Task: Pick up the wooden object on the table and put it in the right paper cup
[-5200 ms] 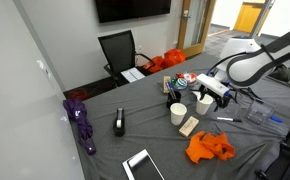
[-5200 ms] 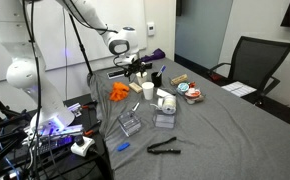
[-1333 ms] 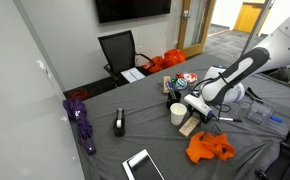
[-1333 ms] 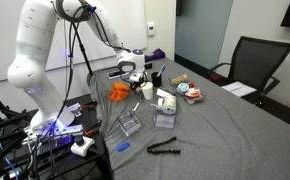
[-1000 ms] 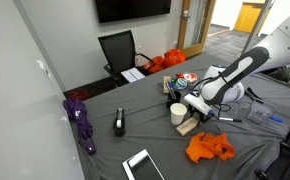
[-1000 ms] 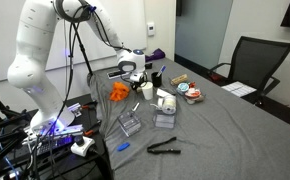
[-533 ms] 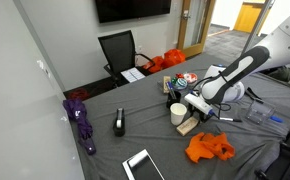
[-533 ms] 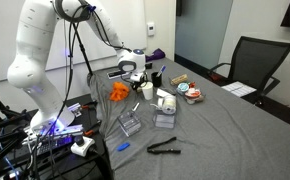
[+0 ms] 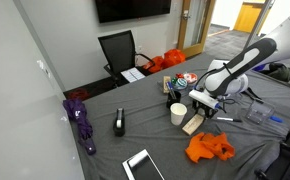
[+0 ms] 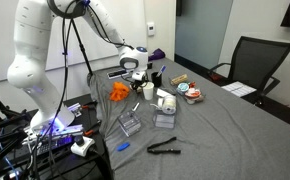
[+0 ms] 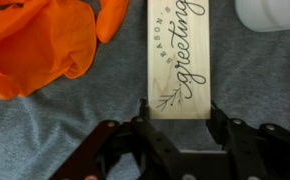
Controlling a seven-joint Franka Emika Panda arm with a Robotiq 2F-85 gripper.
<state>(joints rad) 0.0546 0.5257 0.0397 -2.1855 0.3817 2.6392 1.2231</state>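
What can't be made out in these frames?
- Wrist view: light wooden lettered plaque, far end cut off by the top edge; its contact with the hand is unclear in shadow.
- Wrist view: white paper cup, mostly cut off at the corner.
- Both exterior views: grip too small to judge.

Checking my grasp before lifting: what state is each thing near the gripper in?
Black Robotiq gripper: shut on the plaque's long edges.
Rectangular wooden plaque: clamped at one end, lettered face toward the wrist camera.
Orange cloth: crumpled, beside the plaque.
White paper cup: upright, mouth open.
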